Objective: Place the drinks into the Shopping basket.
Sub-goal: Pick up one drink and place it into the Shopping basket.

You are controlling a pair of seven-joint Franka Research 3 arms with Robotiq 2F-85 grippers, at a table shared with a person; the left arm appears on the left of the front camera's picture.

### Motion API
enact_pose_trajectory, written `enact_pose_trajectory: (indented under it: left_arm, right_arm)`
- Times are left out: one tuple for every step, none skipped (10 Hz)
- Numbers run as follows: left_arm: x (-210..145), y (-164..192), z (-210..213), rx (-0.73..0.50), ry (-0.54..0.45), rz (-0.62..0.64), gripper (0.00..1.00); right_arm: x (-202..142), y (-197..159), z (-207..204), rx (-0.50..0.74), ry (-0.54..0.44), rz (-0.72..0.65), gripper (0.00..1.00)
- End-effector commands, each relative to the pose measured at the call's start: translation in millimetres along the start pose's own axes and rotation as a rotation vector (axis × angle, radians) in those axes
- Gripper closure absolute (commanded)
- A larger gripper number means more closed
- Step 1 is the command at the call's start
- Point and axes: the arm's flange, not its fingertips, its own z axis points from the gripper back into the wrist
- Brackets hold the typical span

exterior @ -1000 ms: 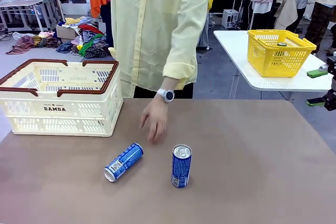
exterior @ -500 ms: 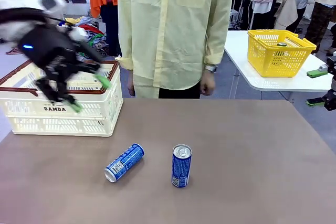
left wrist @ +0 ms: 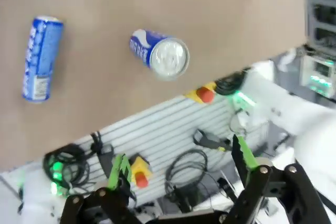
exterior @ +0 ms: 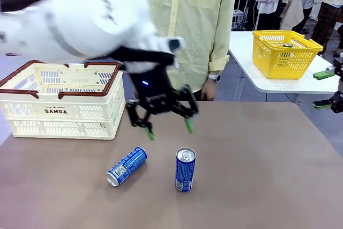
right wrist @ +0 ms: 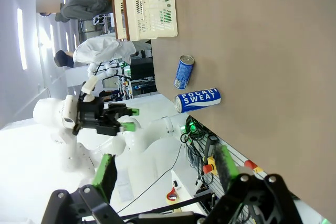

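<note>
The left gripper (exterior: 170, 130) hung empty, fingers spread wide; the right gripper (right wrist: 165, 166) gaped wide too. An upright can (exterior: 185, 170) stood just below the left's fingertips, a toppled can (exterior: 126, 165) lay off to their left, the basket (exterior: 64, 113) farther left. Thin, smooth aluminium probably dents and slips, so a moderate pinch across the upright can's middle looked wisest.
</note>
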Motion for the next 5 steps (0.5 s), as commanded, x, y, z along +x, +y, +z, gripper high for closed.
enact_pose_trajectory:
  left_arm:
    - [38.3,-23.4,-28.1,0.166,-0.047,0.087,0.0]
    - [43.3,-27.7,-41.0,0.201,-0.058,0.11,0.0]
    - [46.3,-29.1,-48.1,0.22,-0.087,0.126,0.0]
    - [45.9,-30.9,-54.6,0.239,-0.117,0.148,0.0]
    - [42.3,-31.9,-62.6,0.243,-0.14,0.158,0.0]
  right_arm:
    - [-1.0,1.5,2.4,-0.009,0.011,0.007,0.0]
    - [-1.0,1.5,2.4,-0.009,0.011,0.007,0.0]
    - [-1.0,1.5,2.4,-0.009,0.011,0.007,0.0]
    - [-1.0,1.5,2.4,-0.009,0.011,0.007,0.0]
    - [-1.0,1.5,2.4,-0.009,0.011,0.007,0.0]
